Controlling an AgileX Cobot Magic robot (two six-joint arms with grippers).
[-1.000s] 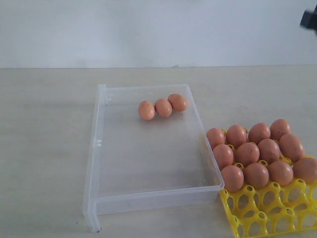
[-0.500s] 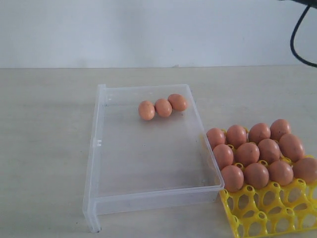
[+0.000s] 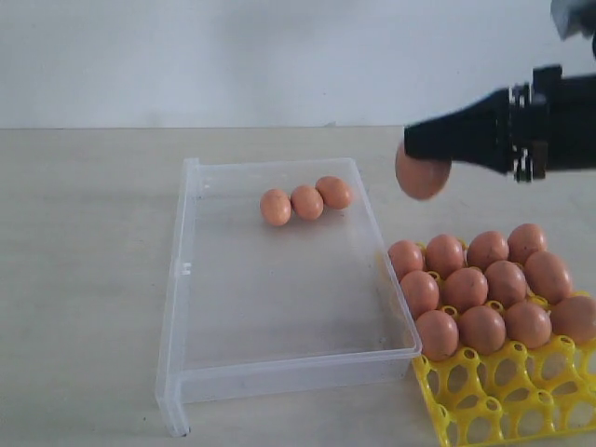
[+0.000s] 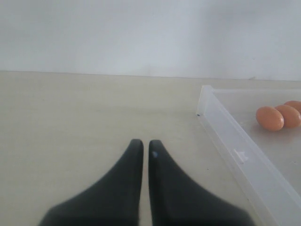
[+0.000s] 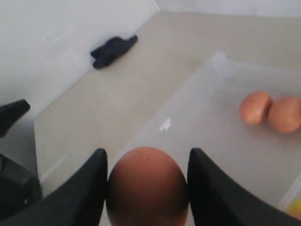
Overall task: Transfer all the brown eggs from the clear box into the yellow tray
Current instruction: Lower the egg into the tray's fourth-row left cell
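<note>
Three brown eggs [image 3: 306, 201] lie in a row at the far end of the clear box [image 3: 177, 279]. Several more brown eggs [image 3: 484, 289] fill the far rows of the yellow tray [image 3: 494, 400], whose near cups are bare. My right gripper [image 3: 416, 149] reaches in from the right, above the box's far right corner, shut on one brown egg [image 3: 422, 177]; the right wrist view shows that egg [image 5: 146, 188] between both fingers [image 5: 91, 188]. My left gripper [image 4: 145, 143] is shut on nothing, well above the table beside the box wall [image 4: 235, 141].
Nothing lies on the table by the wall, beyond the box. The tray touches the box's right wall. A white wall stands behind the table.
My right arm has swung into the exterior view from the upper right, carrying an egg. The eggs in the box and tray have not moved.
</note>
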